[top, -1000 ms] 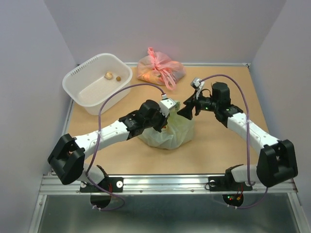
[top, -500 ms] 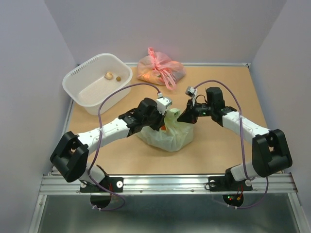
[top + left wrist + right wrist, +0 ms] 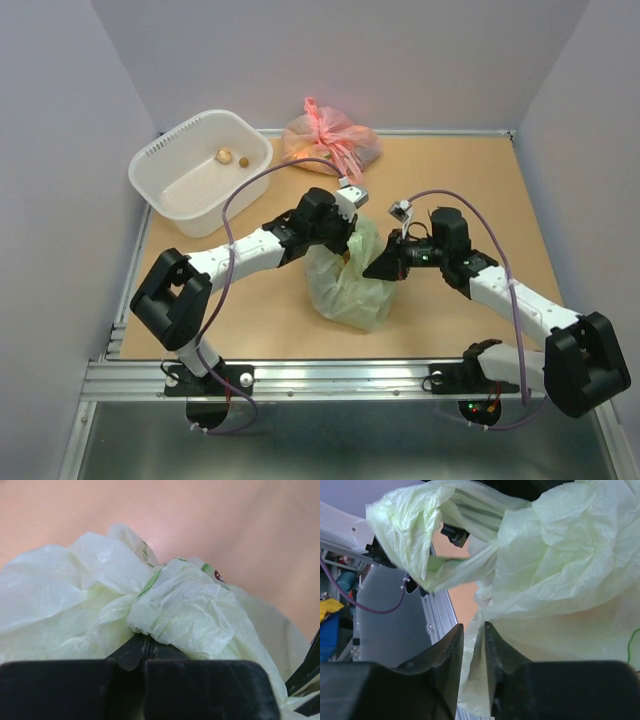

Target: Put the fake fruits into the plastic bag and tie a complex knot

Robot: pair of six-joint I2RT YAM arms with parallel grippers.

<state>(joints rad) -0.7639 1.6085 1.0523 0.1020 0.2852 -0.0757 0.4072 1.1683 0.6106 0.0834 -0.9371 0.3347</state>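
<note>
Plastic bag, pale green, on counter: left fingers pinched on its film; right fingers narrow, opening at the film.

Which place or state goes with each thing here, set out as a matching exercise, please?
Things:
1. green bag
2. pink bag
3. basket
4. left end effector

Places or states:
A. far left of the table
B. shut on the green bag
C. far edge, tied shut
D. mid-table

Pairs: 1-D, 2-C, 3-A, 4-B.
</note>
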